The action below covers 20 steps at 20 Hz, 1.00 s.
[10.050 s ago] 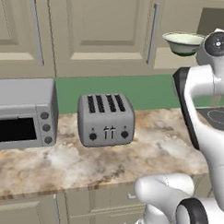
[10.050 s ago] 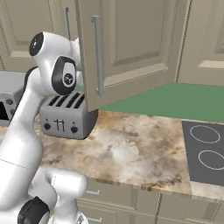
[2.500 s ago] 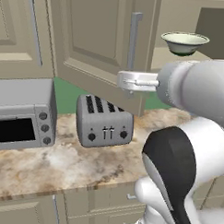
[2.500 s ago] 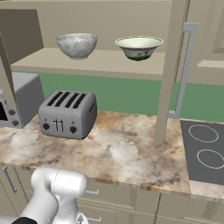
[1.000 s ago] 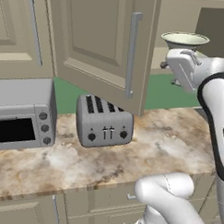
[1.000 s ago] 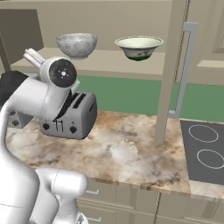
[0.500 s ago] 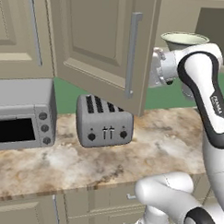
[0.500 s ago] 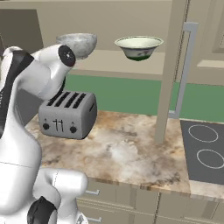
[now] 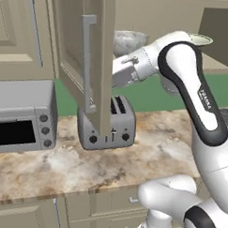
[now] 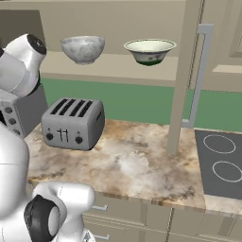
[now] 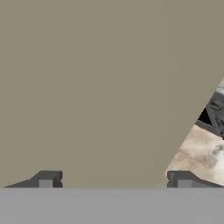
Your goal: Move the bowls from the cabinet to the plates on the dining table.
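Bowls on the open cabinet shelf (image 10: 118,64) in the upper part of the right base view: speckled grey bowl (image 10: 83,48) at upper left, cream bowl with green outside (image 10: 150,50) just right of it near upper centre, both upright, apart from each other. In the left base view, grey bowl (image 9: 130,41) partly hidden behind the open cabinet door (image 9: 85,63) at upper centre, cream bowl rim (image 9: 200,40) peeking over the arm at upper right. Gripper (image 11: 114,178) with jaws spread wide, holding nothing, two dark fingertips (image 11: 47,178) at lower left and lower right of the hand view, close to a flat beige door panel (image 11: 96,83). Below the shelf, silver four-slot toaster (image 10: 73,123) on the marbled counter (image 10: 137,165). Toaster oven (image 9: 23,115) at the left of the left base view. Black cooktop (image 10: 221,163) at the right edge of the right base view.
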{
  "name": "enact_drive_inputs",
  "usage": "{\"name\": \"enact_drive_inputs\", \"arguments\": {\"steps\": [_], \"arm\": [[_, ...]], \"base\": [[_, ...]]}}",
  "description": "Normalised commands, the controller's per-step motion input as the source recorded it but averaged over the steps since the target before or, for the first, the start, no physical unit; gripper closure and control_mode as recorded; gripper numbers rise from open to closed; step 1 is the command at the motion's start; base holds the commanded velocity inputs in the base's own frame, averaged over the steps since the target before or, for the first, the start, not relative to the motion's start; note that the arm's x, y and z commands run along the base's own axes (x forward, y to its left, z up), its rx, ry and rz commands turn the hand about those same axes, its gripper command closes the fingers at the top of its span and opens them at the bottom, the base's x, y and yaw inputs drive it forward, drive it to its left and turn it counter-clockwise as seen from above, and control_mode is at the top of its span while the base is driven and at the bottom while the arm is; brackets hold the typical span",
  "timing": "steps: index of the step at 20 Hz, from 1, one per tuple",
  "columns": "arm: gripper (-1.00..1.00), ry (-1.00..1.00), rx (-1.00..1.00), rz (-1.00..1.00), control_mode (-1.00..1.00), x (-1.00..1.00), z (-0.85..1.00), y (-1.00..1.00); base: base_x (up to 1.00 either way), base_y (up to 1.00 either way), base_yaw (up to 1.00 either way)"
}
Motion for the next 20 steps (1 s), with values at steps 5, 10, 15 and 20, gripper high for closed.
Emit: {"name": "enact_drive_inputs", "arguments": {"steps": [5,10,15,20], "arm": [[-1.0,-0.33,-0.16,0.22,-1.0,-0.83,0.0,0.59],[-1.0,-0.36,-0.04,0.04,-1.0,-0.32,0.01,-0.49],[-1.0,-0.25,0.0,-0.01,-1.0,0.03,0.12,-1.0],[-1.0,-0.18,-0.1,-0.04,-1.0,0.41,0.21,-0.95]], "base": [[0.0,0.0,0.0],[0.0,0.0,0.0],[0.0,0.0,0.0],[0.0,0.0,0.0]]}}
